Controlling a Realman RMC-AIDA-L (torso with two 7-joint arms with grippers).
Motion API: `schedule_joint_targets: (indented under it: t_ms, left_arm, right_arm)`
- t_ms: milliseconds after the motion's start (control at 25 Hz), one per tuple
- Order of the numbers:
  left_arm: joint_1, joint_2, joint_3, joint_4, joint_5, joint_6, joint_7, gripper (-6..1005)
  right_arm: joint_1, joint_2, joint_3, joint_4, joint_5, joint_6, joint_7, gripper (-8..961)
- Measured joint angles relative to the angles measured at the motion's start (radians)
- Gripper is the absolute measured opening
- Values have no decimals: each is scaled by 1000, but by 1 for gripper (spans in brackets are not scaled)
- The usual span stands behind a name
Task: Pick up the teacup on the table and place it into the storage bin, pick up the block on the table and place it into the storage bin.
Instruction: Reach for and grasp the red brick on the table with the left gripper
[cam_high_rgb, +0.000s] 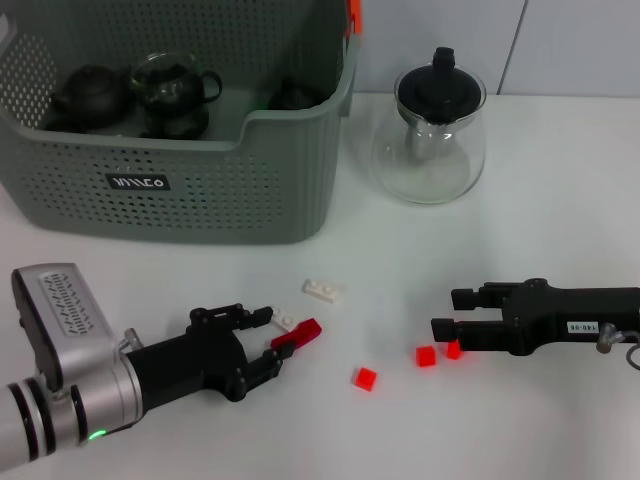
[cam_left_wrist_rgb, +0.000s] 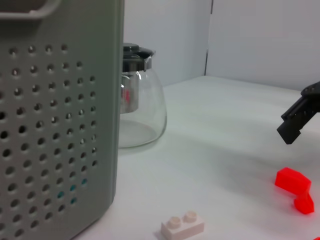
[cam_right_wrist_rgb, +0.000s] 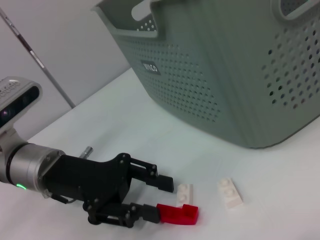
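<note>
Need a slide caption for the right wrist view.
Left gripper open around a red L-shaped block, two white bricks beside it, grey-green perforated bin behind.

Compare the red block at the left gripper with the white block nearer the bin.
Colour: the red block is bright red, the white block is off-white. Contact: the red block sits at the tips of the left gripper, whose fingers are spread, while the white block lies free on the table. Place: the white block lies closer to the storage bin. Both are small blocks on the table.
</note>
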Motion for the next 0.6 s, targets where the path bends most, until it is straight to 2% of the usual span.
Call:
schedule_joint_targets:
  t_ms: [600]
  left_arm:
    - [7,-4,11,-17,5,-2,0,481]
  right_arm:
    - [1,0,0,0,0,1,0,738]
